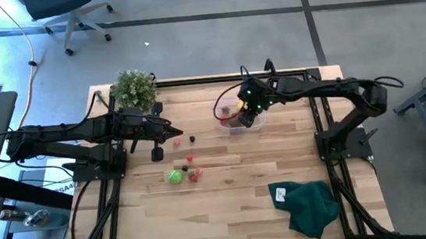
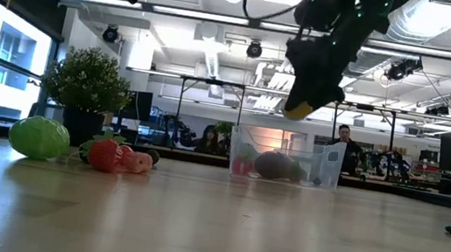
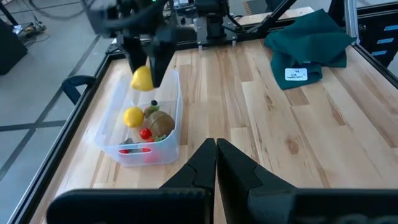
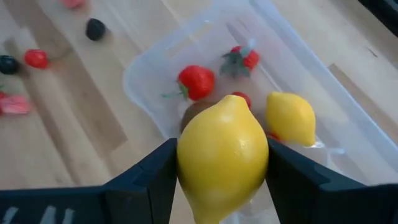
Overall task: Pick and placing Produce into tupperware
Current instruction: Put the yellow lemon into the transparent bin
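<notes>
Hidden from above: the lemon (image 4: 222, 155) is being masked by the right gripper (image 1: 249, 114) in the high view, and the contents of the tupperware (image 1: 233, 125) are being left hard to make out there.
Cut off: the lemon's lower end is being clipped by the edge of the right wrist view.
Unclear: the loose produce (image 1: 183, 172) on the counter (image 1: 235, 188) is being shown only as small specks from above; the bright green piece (image 2: 39, 137) is being made out better in the low view.
Lemon axis: its long axis is being held near upright, one end pointing down at the tub.
Right jaws: the lemon is being gripped between them, above the tupperware.
Tub contents: a second lemon (image 4: 290, 118), strawberries (image 4: 196, 82) and a brown piece (image 3: 161, 123) are being shown most clearly in the wrist views.
Left gripper (image 3: 216, 152): it is being held over the counter's left part near the potted plant (image 1: 133, 89), jaws clenched on nothing.
Low view only: people are being seen in the room behind the tub.
Green cloth (image 1: 309, 204): it is being seen lying at the counter's near right.
</notes>
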